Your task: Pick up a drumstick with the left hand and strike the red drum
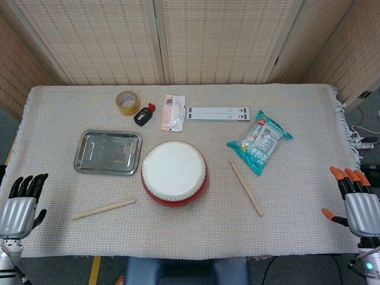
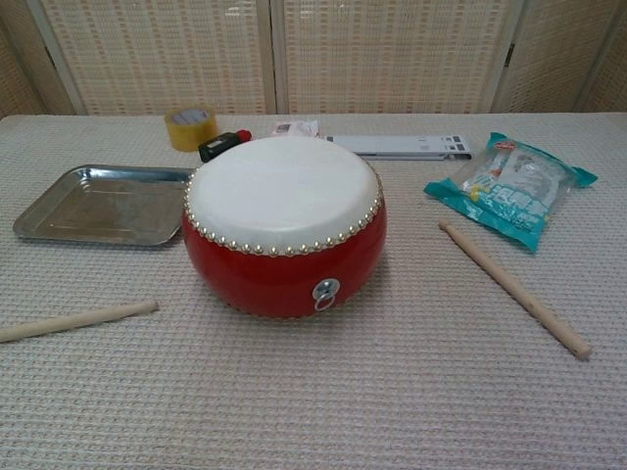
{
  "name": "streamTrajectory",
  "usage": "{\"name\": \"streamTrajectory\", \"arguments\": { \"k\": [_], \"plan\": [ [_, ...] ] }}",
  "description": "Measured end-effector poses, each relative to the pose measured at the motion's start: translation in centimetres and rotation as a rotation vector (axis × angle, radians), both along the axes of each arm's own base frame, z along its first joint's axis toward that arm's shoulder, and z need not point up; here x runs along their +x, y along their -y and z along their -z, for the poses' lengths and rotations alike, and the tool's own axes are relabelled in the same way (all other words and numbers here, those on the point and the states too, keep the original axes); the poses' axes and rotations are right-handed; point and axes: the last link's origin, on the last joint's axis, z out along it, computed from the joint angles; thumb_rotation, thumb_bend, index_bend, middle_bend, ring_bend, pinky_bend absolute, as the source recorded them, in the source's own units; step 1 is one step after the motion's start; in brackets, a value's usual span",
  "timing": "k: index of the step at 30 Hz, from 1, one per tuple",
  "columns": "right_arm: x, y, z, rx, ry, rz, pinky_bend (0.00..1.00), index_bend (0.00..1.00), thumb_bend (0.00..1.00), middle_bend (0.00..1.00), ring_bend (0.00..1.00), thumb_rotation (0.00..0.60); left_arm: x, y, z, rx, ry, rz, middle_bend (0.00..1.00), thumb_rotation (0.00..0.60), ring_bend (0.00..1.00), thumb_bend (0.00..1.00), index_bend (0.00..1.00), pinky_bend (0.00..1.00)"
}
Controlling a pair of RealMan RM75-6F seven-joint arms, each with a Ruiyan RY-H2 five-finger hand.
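Two hands are seen at the near bench edge in the head view, both empty w/ fingers spread apart: left hand [image 1: 21, 205] w/ black fingers at the near-left corner, right hand [image 1: 355, 202] w/ orange fingertips at the near-right corner. Neither is shown in the chest view.

Nearest to the left hand, a drumstick [image 1: 104, 209] is laid flat on the cloth [image 1: 285, 214], well apart from the hand and just left of the drum, not touching it. The red drum [image 1: 174, 173] w/ white skin is placed approx. at the bench centre, upright. A second drumstick [image 1: 246, 187] is laid diagonally to the right of the drum.

Further back, a metal tray [image 1: 107, 152] is found left of the drum, and a teal snack bag [image 1: 259, 141] on the right side.

At the far side, a tape roll [image 1: 127, 102], a small black bottle w/ red cap [image 1: 143, 114], a pink-white packet [image 1: 173, 112] and a flat white strip [image 1: 217, 113] are lined up.
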Motion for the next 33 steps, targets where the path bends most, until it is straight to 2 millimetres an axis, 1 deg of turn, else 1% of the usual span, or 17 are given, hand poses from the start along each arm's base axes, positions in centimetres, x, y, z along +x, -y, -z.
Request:
{"name": "streamTrajectory", "arguments": {
  "k": [13, 16, 20, 26, 32, 33],
  "plan": [
    [0.1, 0.0, -0.4, -0.028, 0.001, -0.010, 0.10, 0.10, 0.08, 0.13, 0.01, 0.600, 0.6, -0.1, 0.4, 0.024, 0.063, 0.020, 0.11, 0.600, 0.09, 0.25, 0.07, 0.06],
    [0.1, -0.1, -0.6, -0.040, 0.002, -0.010, 0.10, 0.10, 0.08, 0.13, 0.01, 0.600, 0.7, -0.2, 0.6, 0.022, 0.072, 0.026, 0.12, 0.600, 0.10, 0.27, 0.10, 0.06],
    [-0.1, -0.3, -0.8, -0.055, 0.007, -0.009, 0.10, 0.10, 0.08, 0.13, 0.01, 0.600, 1.0, -0.5, 1.0, 0.008, 0.087, 0.035, 0.13, 0.600, 0.11, 0.30, 0.19, 0.07],
    [-0.2, -0.2, -0.9, -0.059, 0.012, -0.014, 0.10, 0.10, 0.08, 0.13, 0.01, 0.600, 1.8, -1.5, 2.5, -0.058, 0.136, 0.050, 0.14, 0.600, 0.11, 0.33, 0.26, 0.08],
    [-0.4, -0.2, -0.9, -0.054, 0.021, -0.016, 0.10, 0.10, 0.08, 0.13, 0.01, 0.600, 3.5, -2.2, 5.4, -0.154, 0.194, 0.078, 0.14, 0.600, 0.11, 0.33, 0.27, 0.08],
    [-0.4, -0.2, -0.9, -0.054, 0.022, -0.016, 0.10, 0.10, 0.08, 0.13, 0.01, 0.600, 3.8, -2.3, 6.2, -0.181, 0.204, 0.076, 0.14, 0.600, 0.11, 0.33, 0.27, 0.08]
  ]
}}
